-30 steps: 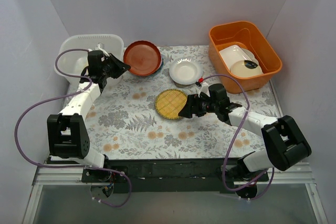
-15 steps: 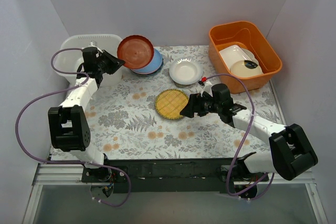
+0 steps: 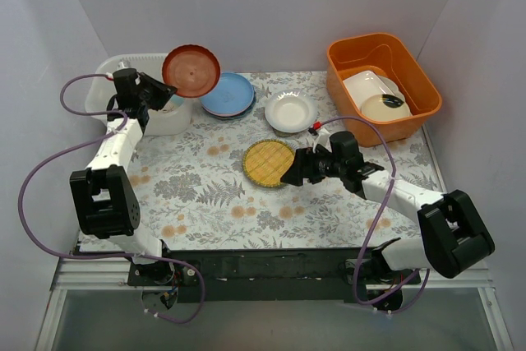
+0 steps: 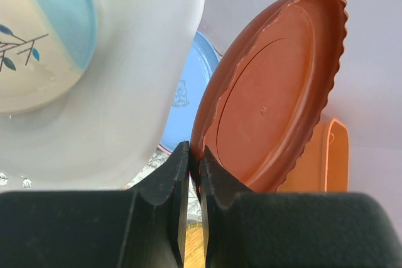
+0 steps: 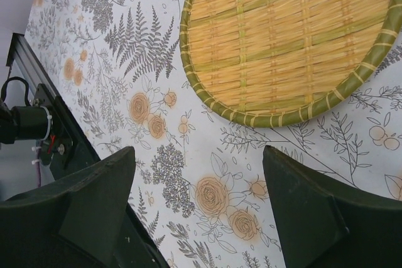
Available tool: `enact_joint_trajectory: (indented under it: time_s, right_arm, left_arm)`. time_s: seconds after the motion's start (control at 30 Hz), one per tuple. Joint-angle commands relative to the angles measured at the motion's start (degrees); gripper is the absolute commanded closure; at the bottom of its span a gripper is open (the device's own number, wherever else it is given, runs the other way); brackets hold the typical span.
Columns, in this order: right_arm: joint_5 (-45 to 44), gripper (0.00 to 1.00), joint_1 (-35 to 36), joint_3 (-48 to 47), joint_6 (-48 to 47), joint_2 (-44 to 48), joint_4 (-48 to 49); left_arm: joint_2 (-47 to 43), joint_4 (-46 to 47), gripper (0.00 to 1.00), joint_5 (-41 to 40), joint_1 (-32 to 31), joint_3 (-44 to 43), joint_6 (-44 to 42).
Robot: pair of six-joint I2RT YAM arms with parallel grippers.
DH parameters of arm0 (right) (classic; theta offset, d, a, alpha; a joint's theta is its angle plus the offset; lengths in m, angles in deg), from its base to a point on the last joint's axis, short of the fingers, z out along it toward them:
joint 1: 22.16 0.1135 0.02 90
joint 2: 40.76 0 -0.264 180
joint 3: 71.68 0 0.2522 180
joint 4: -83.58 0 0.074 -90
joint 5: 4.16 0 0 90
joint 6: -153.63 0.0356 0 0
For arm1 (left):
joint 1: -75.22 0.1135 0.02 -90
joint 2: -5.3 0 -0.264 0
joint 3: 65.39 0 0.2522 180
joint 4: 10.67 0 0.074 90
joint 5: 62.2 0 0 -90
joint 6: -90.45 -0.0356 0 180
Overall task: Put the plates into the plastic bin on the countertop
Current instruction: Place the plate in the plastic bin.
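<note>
My left gripper (image 3: pixel 158 90) (image 4: pixel 195 155) is shut on the rim of the red plate (image 3: pixel 191 71) (image 4: pixel 276 101), held tilted above the right end of the translucent white plastic bin (image 3: pixel 173 114) (image 4: pixel 151 73). A cream and pale blue plate with a leaf sprig (image 4: pixel 38 36) lies in the bin. The blue plate (image 3: pixel 228 94) (image 4: pixel 188 92) lies on the countertop (image 3: pixel 214 195) beside the bin. The small white scalloped plate (image 3: pixel 290 111) sits mid-back. My right gripper (image 3: pixel 292 172) (image 5: pixel 198 174) is open, hovering at the near right edge of the yellow woven plate (image 3: pixel 268 163) (image 5: pixel 295 42).
An orange tub (image 3: pixel 382 84) at the back right holds a white rectangular dish (image 3: pixel 366 85) and a cream dish with a black blob (image 3: pixel 386 106). White walls close in the left, back and right sides. A black rail runs along the near edge.
My left gripper has lifted the red plate off the blue plate and carried it left and up toward the bin. My right gripper has stayed beside the yellow plate.
</note>
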Motion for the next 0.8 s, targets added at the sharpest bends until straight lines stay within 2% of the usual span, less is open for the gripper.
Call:
enact_joint_trajectory:
  time_s: [0.0,0.23,0.57,0.77]
  right_arm:
    - [2.66,0.11,0.26,-2.52,-1.53,-1.73,2.79]
    - [3.98,0.11,0.26,-2.18,-1.35,-3.58,3.84]
    - [1.52,0.11,0.26,-0.6,-1.61,-0.68,1.83]
    - [0.47,0.11,0.26,-0.51,-2.05,0.02,0.24]
  left_arm:
    - [-1.43,-1.31,1.0,-2.63,1.23,-3.51,0.03]
    - [-0.91,-1.75,1.0,-6.85,2.02,-3.86,-0.32]
    - [2.08,0.61,1.0,-10.9,2.28,-3.16,2.4]
    - [2.78,-0.17,1.0,-17.22,2.46,-3.68,2.84]
